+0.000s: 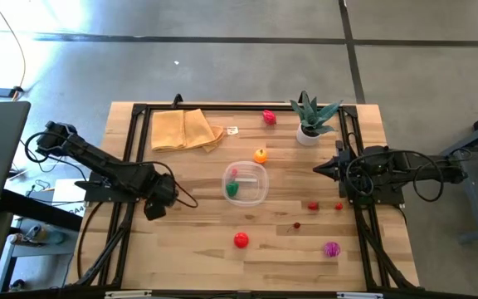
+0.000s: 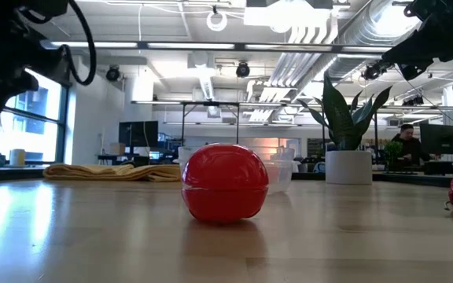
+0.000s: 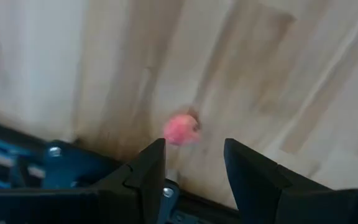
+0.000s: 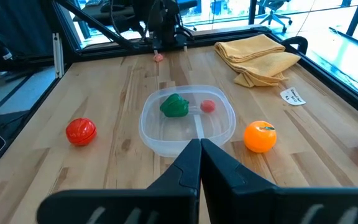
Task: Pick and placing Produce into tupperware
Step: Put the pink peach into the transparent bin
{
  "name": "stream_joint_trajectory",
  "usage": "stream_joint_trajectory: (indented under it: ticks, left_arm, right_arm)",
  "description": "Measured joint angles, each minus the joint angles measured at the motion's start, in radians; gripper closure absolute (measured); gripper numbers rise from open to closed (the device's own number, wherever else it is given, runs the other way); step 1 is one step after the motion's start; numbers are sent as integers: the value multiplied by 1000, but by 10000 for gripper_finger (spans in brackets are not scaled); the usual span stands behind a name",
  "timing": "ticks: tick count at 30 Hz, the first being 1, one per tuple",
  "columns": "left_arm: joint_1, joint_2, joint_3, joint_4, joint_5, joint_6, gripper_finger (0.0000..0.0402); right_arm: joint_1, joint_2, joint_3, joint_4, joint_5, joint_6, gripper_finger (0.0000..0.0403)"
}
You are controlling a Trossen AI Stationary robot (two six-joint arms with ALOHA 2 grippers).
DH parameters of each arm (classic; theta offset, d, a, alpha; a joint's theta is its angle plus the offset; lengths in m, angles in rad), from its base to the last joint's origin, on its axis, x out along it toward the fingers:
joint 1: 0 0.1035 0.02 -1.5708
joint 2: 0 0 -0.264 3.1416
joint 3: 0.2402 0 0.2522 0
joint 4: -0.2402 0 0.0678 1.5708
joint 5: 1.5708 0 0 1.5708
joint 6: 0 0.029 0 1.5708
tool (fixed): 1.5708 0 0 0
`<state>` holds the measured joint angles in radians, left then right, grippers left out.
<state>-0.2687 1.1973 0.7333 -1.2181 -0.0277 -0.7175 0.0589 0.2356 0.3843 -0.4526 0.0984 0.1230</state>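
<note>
The clear tupperware (image 1: 247, 196) (image 4: 153, 134) sits mid-table, holding a green piece (image 4: 174, 105) and a small red piece (image 4: 208, 106). An orange fruit (image 1: 260, 155) (image 4: 260, 136) lies just beyond it. A red tomato (image 1: 241, 240) (image 2: 224, 182) and a magenta piece (image 1: 331, 249) lie toward the near edge. A red-magenta piece (image 1: 269, 117) rests near the far edge. My left gripper (image 3: 194, 155) (image 1: 158, 204) is open, hovering over a small pink piece (image 3: 180, 129) (image 4: 159, 57) on the table's left side. My right gripper (image 4: 199, 149) (image 1: 320, 169) is shut, right of the tupperware, touching nothing.
A folded tan cloth (image 1: 185, 129) and a white tag (image 4: 293, 96) lie at the far left. A spiky potted plant (image 1: 312, 118) stands at the far right. Three tiny red pieces (image 1: 313, 205) (image 1: 338, 206) (image 1: 297, 224) lie near the right arm. A black frame (image 1: 134, 133) borders the table.
</note>
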Motion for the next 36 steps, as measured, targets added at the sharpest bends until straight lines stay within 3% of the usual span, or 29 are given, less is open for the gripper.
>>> stream_joint_trajectory:
  ticks: [17, 27, 36]
  left_arm:
    - [0, 41, -24, 50, 157, 171, 250]
    - [1, 86, -58, 147, 114, -86, 250]
    - [1, 99, -58, 108, 84, -285, 250]
  right_arm:
    - [0, 0, 0, 0, 0, 0, 402]
    - [0, 0, 0, -3, 0, 0, 402]
    - [0, 0, 0, -5, 0, 0, 402]
